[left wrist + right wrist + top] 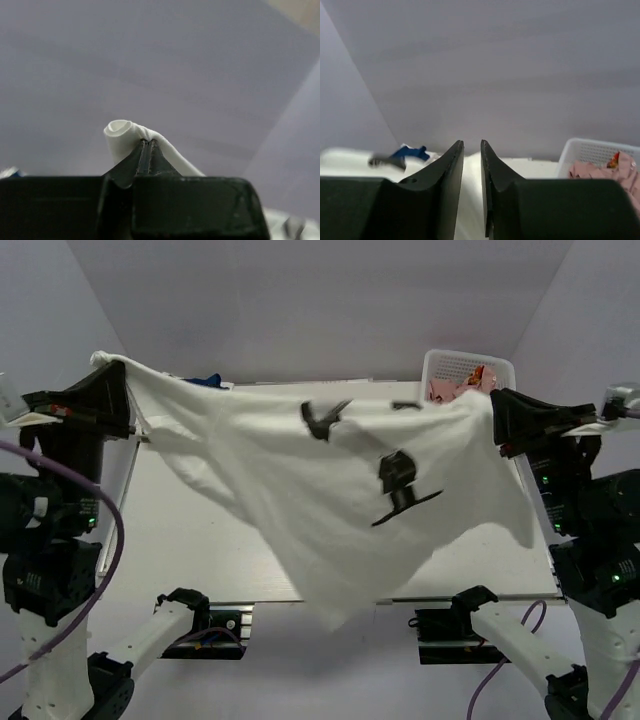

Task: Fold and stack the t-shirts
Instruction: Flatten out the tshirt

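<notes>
Shirt: large white t-shirt [300, 490] with a few dark marks, spread in the air above the table [180, 540], its middle sagging toward the near edge.
Handling: likely light and limp, quick to droop and twist; best taken at corners or hem and drawn taut.
Left gripper [148, 144]: clamped on a rolled white corner.
Right gripper [472, 146]: jaws slightly apart; whether cloth is caught lower down, I cannot tell.
Far edge: blue shirt [207, 381] lies behind.

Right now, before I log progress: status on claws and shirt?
Left claw shut on white shirt corner. Right claw parted, no cloth between tips. Shirt hangs spread above table. Basket behind, far right.
</notes>
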Controlling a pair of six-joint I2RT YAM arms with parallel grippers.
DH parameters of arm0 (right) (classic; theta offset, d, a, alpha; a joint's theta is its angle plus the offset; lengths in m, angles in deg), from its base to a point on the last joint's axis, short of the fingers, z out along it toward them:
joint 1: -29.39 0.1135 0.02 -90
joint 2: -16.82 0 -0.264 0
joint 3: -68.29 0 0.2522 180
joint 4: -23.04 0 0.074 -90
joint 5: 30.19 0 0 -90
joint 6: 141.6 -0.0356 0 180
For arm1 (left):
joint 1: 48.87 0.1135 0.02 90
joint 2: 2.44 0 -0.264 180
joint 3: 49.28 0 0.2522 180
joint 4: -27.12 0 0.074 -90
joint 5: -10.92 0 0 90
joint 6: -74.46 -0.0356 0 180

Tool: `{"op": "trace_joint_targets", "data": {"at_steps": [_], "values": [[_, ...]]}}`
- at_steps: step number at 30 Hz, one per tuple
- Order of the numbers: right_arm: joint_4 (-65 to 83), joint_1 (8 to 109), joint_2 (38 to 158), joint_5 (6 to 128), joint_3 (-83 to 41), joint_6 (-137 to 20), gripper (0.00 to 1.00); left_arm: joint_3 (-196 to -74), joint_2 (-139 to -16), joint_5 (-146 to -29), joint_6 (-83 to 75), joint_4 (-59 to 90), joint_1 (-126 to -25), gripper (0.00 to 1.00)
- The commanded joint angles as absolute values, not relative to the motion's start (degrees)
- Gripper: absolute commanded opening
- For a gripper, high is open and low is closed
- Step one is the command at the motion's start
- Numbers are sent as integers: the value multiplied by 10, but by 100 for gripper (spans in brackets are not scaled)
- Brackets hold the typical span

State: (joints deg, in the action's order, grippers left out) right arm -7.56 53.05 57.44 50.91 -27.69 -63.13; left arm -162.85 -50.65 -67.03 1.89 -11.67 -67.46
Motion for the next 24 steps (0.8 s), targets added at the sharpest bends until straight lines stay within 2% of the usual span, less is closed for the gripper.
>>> {"op": "trace_joint_targets", "data": {"at_steps": [1, 5, 8, 9, 10, 11, 12, 13, 14, 15, 18, 21, 24], "values": [[-80, 529, 607, 485, -246, -617, 27, -1579, -528, -555, 18, -147, -671, 0], [-50, 527, 693, 508, -157, -627, 33, -1460, -560, -401, 84, -160, -671, 0], [-30, 525, 770, 513, -99, -648, 35, -1358, -619, -386, 147, -195, -662, 0], [-29, 524, 788, 530, -95, -656, 40, -1321, -639, -393, 161, -204, -662, 0], [-34, 525, 839, 540, -80, -657, 47, -1307, -661, -400, 179, -229, -657, 16], [-45, 526, 865, 559, -79, -664, 67, -1294, -707, -400, 206, -260, -650, 57], [-58, 526, 865, 574, -76, -671, 72, -1294, -729, -400, 221, -260, -650, 58], [-60, 530, 888, 583, -68, -675, 76, -1299, -748, -390, 240, -302, -643, 99], [-61, 531, 889, 589, -55, -688, 86, -1316, -766, -368, 257, -321, -635, 100], [-53, 534, 886, 622, -47, -687, 90, -1326, -778, -360, 282, -341, -635, 100], [-53, 551, 871, 662, 4, -696, 90, -1341, -788, -372, 273, -352, -628, 100], [-50, 593, 873, 716, 43, -699, 90, -1324, -755, -414, 239, -302, -623, 100], [-78, 685, 907, 712, 62, -690, 90, -1305, -725, -444, 233, -290, -623, 100]]}}
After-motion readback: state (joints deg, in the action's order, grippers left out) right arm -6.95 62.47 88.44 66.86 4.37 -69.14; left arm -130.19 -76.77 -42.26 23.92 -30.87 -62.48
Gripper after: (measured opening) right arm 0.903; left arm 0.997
